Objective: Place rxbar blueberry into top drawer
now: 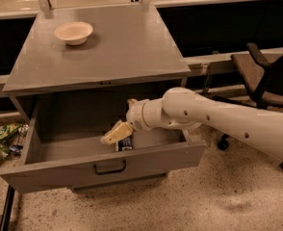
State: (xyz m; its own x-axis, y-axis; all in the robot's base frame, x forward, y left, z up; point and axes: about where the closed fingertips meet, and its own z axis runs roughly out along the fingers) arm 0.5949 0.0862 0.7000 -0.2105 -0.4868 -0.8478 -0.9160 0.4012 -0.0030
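Note:
The top drawer [59, 170] of the grey cabinet stands pulled wide open, with a small dark bar handle [109, 167] on its front. My gripper [115, 133] reaches down into the drawer from the right, at its middle, on the white arm [213, 119]. The rxbar blueberry [124, 144], a small dark bar with pale markings, sits right under the gripper's tip, low inside the drawer near the front wall. It is not held and lies on the drawer floor.
A cream round bowl [73, 32] stands on the cabinet top [122, 47] at the back left. An office chair [262, 78] is at the right. Crumpled green wrappers [4, 138] lie on the floor left of the drawer.

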